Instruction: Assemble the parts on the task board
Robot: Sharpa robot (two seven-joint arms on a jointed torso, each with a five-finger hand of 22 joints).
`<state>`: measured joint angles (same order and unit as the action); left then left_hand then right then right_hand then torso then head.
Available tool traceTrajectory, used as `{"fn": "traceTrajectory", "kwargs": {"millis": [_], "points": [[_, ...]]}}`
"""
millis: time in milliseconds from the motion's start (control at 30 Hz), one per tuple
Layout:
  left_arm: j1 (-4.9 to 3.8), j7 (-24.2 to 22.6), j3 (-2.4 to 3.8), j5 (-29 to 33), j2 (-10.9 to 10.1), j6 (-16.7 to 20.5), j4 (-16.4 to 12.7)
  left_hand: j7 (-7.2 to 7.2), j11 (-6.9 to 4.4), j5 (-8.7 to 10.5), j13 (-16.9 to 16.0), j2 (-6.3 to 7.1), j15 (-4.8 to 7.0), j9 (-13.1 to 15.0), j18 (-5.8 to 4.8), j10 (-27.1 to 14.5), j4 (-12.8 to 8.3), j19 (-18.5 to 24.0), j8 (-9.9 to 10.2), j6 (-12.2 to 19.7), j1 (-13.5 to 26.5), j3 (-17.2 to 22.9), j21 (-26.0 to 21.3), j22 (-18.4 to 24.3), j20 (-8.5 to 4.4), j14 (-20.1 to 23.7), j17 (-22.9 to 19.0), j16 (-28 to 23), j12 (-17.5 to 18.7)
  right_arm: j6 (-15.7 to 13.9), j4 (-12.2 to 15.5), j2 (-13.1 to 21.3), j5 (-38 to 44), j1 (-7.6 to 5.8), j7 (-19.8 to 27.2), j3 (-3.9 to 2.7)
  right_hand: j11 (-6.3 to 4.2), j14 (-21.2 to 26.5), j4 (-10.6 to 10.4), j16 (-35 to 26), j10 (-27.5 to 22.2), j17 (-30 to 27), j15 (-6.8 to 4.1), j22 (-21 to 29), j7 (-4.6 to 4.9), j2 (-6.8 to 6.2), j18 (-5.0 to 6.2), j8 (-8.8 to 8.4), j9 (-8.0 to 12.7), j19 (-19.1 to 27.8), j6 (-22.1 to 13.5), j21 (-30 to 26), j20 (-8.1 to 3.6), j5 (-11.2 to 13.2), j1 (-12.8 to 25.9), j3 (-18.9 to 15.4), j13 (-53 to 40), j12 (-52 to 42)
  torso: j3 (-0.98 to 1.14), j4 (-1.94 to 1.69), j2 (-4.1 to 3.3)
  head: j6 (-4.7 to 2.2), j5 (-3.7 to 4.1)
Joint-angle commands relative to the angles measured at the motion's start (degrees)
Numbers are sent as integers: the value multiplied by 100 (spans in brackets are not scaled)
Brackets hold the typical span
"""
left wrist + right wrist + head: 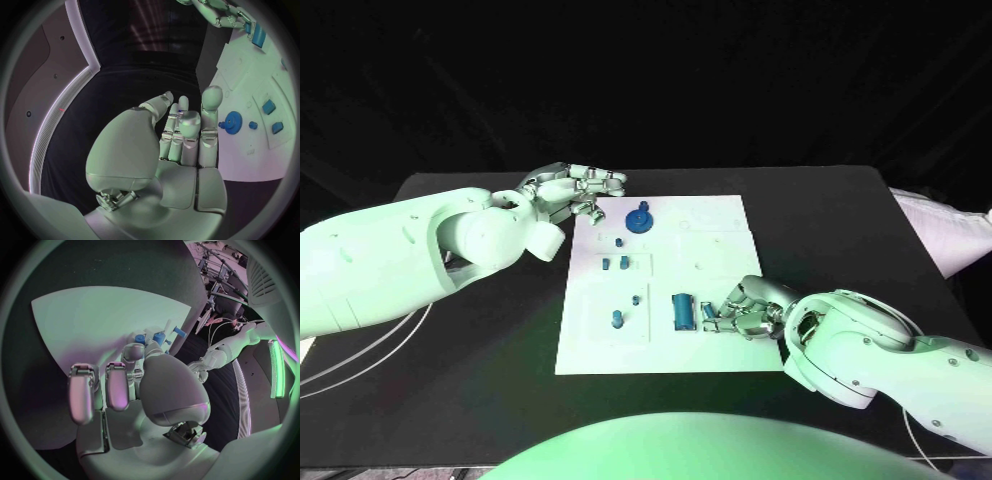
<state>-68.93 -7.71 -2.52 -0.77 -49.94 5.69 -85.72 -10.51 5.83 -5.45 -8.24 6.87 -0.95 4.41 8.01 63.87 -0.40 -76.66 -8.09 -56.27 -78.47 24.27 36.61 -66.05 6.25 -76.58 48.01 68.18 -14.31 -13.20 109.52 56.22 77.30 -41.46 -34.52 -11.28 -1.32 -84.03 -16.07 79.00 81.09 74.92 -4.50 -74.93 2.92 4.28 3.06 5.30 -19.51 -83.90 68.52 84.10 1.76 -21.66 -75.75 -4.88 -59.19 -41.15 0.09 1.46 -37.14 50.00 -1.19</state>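
My right hand (750, 308) pinches a small blue part (708, 311) just beside the blue block (682, 311). I seat it squarely. My left hand (574, 189), fingers loosely curled, holds nothing.

I see green-tinted light over whole scene. task board (689, 345) brightest, mild glare; table (473, 400) and background near black. Wrist views heavily fisheye, edges bent, dark rims, pink-violet sheen on fingers (81, 395).

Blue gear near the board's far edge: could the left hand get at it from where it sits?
Probably yes. The left hand hovers at the task board's far left corner, holding nothing, and the blue gear lies just beside its fingers with nothing between.
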Motion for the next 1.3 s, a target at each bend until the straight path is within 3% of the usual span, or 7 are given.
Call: {"fn": "traceTrajectory", "kwargs": {"millis": [33, 400, 633, 1167, 1300], "points": [[-2, -4, 4, -45, 6, -123, -20, 1, 4, -33, -8, -41, 4, -5, 86, -40, 6, 33, -32, 26, -9, -32, -19, 5, 24, 49, -5, 0, -37, 27, -29, -21, -14, 16, -58, 18, 14, -339, -45, 10, -2, 29, -32, -663, 28, -14, -69, -17, 8, -39, 17, -5, -17, -58, 72, -17, -4, -9, 2, 3, 1, 0, -5], [-2, 1, 4, -50, 7, -124, -18, 1, 4, -33, -8, -41, 4, -5, 86, -40, 6, 33, -32, 26, -9, -32, -19, 5, 24, 49, -5, 0, -37, 11, -61, -34, 94, 10, -65, 18, 28, -336, -57, -5, -3, 14, -19, -649, 41, -92, -64, -20, 10, -27, 32, -20, -4, -179, 457, -214, -15, 7, 8, 9, -2, 0, 11], [-2, 5, 4, -53, 8, -127, -17, 1, 4, -33, -8, -41, 4, -5, 86, -40, 6, 33, -32, 26, -9, -32, -19, 5, 24, 49, -5, 0, -37, -37, -43, -43, 140, 9, -54, 18, 29, -334, -52, -15, -6, 5, -17, -641, 37, -143, -61, -15, 2, -20, 40, -29, 1, 252, 716, -455, -28, 16, 7, 6, 0, 0, 10], [-2, 15, 4, -62, 10, -142, -10, 1, 4, -33, -8, -41, 4, -5, 86, -40, 6, 33, -32, 26, -9, -32, -19, 5, 24, 49, -5, 0, -37, -88, 17, -26, 202, 10, -17, 18, 27, -335, -30, -14, -6, 8, -18, -645, 34, -181, -62, -13, -3, -22, 40, -28, 1, 333, 737, -539, -38, 11, 11, 8, -3, 0, 15], [-2, 17, 3, -68, 9, -146, -7, 1, 4, -33, -8, -41, 4, -5, 86, -40, 6, 33, -32, 26, -9, -32, -19, 5, 24, 49, -5, 0, -37, -94, 72, 20, 189, 11, 24, 18, 28, -331, 43, -30, -22, -11, -18, -632, 38, -265, -58, -15, -8, -12, 29, -40, 0, 519, 592, -600, -31, 39, 14, 11, -2, 0, 18]]}}
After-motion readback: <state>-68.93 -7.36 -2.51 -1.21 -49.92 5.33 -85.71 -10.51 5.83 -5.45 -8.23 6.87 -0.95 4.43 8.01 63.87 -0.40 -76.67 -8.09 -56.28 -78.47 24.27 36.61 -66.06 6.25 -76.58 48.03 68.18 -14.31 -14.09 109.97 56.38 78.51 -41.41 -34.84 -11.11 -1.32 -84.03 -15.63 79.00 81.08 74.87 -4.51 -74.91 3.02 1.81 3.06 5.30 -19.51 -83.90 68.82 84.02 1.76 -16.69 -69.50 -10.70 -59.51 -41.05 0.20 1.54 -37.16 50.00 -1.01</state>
